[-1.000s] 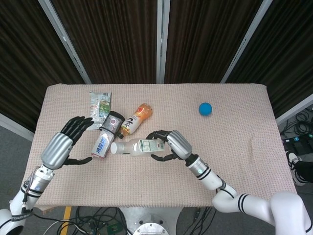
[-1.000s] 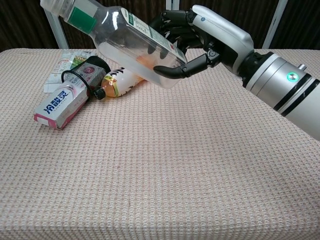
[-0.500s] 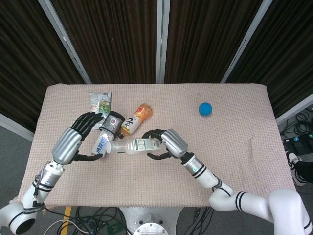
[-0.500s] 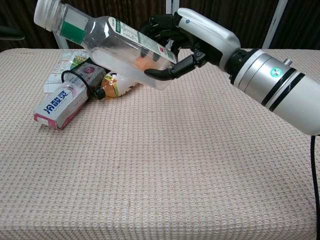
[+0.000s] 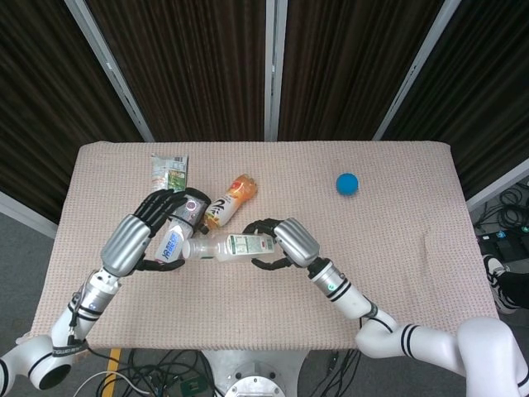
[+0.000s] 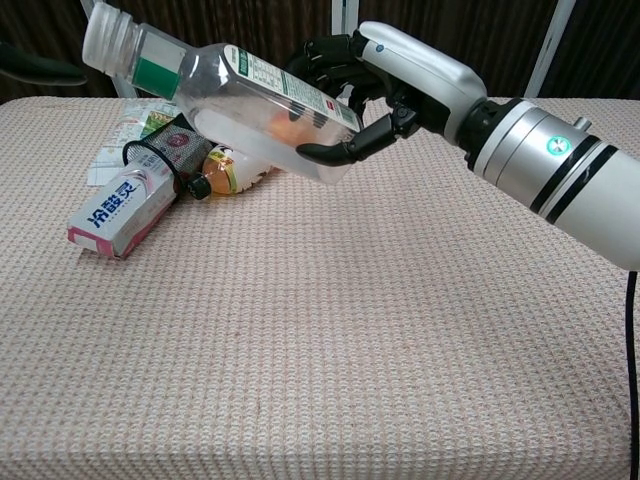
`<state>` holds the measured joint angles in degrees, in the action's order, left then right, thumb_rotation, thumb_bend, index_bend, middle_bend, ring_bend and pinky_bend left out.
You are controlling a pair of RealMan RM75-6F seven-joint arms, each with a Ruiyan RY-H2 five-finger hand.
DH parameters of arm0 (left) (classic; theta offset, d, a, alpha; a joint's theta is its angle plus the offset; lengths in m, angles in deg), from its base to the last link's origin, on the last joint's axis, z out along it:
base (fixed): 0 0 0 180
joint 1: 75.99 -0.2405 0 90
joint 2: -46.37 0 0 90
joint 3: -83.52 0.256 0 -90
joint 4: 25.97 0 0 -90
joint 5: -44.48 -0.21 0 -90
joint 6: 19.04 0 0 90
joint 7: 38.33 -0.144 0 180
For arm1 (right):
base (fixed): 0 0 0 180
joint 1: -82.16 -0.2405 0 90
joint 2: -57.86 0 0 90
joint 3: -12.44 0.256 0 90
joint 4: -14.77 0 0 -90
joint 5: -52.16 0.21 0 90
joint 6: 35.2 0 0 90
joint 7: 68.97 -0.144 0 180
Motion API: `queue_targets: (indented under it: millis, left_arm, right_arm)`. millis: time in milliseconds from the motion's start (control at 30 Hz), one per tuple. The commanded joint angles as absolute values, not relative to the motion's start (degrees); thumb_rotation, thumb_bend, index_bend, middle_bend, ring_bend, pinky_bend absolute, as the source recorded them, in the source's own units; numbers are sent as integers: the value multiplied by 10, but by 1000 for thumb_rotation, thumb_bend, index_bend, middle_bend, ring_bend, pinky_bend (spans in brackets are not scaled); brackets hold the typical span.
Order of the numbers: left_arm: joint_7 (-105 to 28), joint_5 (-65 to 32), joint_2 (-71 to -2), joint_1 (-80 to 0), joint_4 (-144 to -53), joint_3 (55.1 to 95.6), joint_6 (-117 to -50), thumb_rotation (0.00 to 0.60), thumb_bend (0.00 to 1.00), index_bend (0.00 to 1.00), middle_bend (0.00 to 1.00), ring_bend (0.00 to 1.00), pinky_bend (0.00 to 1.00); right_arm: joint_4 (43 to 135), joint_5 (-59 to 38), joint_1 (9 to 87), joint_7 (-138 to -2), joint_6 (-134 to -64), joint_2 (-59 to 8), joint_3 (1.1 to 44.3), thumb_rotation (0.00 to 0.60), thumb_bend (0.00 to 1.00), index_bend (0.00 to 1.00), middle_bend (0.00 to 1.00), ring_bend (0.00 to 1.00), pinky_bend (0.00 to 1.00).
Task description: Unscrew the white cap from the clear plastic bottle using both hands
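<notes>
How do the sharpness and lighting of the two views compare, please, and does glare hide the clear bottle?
Head view: evenly lit, sharp overall, soft shadows, though the clear plastic bottle is small. Chest view: the bottle is close and sharp, with mild highlights that leave its label readable; the right hand is crisp, and only a dark sliver of the left hand shows at the frame edge.

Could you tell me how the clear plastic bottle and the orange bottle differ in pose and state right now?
The clear plastic bottle is held off the table by the right hand, tilted with its white cap uppermost; the orange bottle lies flat on the table, touched by no hand. The clear plastic bottle looks empty, while the orange bottle holds orange contents. Its cap is white; the orange bottle's looks dark. Both carry labels.
</notes>
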<state>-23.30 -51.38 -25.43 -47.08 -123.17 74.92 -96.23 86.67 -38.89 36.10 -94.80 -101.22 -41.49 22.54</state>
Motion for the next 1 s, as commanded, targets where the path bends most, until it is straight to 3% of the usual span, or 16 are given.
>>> queue_targets:
  millis: [33,1000]
  left_arm:
    - [-234,-513,-255,-469,-1233,750,-962,600,0,75,58,30,73]
    - [-236,-539,-243,-452,-1256,762,-975,600,0,76,58,30,73]
  right_arm:
    - [867,-388,361,-948,-1012,-414,224,600,371,570,499,430,611]
    - [857,-381,354,-935,-1013,-420,219,600,371,570,499,430,611]
